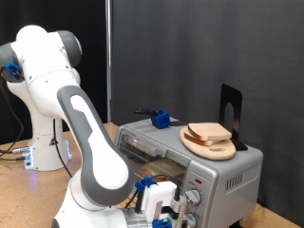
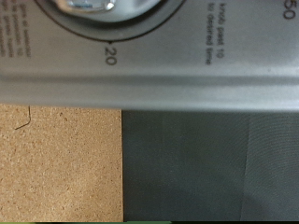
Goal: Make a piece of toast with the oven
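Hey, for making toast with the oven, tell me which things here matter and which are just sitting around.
Part of the job:
- oven, silver, door closed
- two slices of bread on the wooden plate on top of the oven
- gripper, down at the oven's knobs

Just lying about:
- blue object on the oven top
- black stand behind the plate

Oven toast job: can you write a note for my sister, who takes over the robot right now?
Gripper: low at the oven's front, right by its knobs. The wrist view shows only a timer dial up close, so whether it is open or shut is unclear; nothing shows between the fingers.
Two slices of bread: on the round wooden plate, on top of the oven.
Done: nothing that shows.
Left: bread not yet inside.
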Action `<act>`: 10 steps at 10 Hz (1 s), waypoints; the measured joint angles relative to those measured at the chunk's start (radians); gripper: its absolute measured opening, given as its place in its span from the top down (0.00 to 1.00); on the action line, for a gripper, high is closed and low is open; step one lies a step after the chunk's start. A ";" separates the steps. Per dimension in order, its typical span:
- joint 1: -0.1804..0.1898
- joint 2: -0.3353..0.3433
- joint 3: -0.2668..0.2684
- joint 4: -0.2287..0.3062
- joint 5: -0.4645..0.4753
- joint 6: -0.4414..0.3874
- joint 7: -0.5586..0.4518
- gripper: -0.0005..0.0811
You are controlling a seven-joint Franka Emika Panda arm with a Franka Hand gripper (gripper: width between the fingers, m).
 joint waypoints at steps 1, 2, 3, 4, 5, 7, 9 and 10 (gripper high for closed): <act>0.000 0.000 0.000 0.000 0.000 0.000 0.000 0.88; 0.000 0.000 0.000 0.000 0.000 0.000 -0.009 0.88; 0.000 0.000 0.001 0.000 0.003 0.001 -0.053 0.88; -0.001 0.000 0.002 -0.003 0.009 0.001 -0.117 0.88; -0.004 0.000 0.004 -0.007 0.020 0.002 -0.198 0.88; -0.008 0.001 0.006 -0.014 0.042 0.000 -0.327 0.88; -0.011 0.005 0.009 -0.015 0.052 -0.007 -0.430 0.88; -0.016 0.009 0.011 -0.015 0.060 -0.014 -0.497 0.88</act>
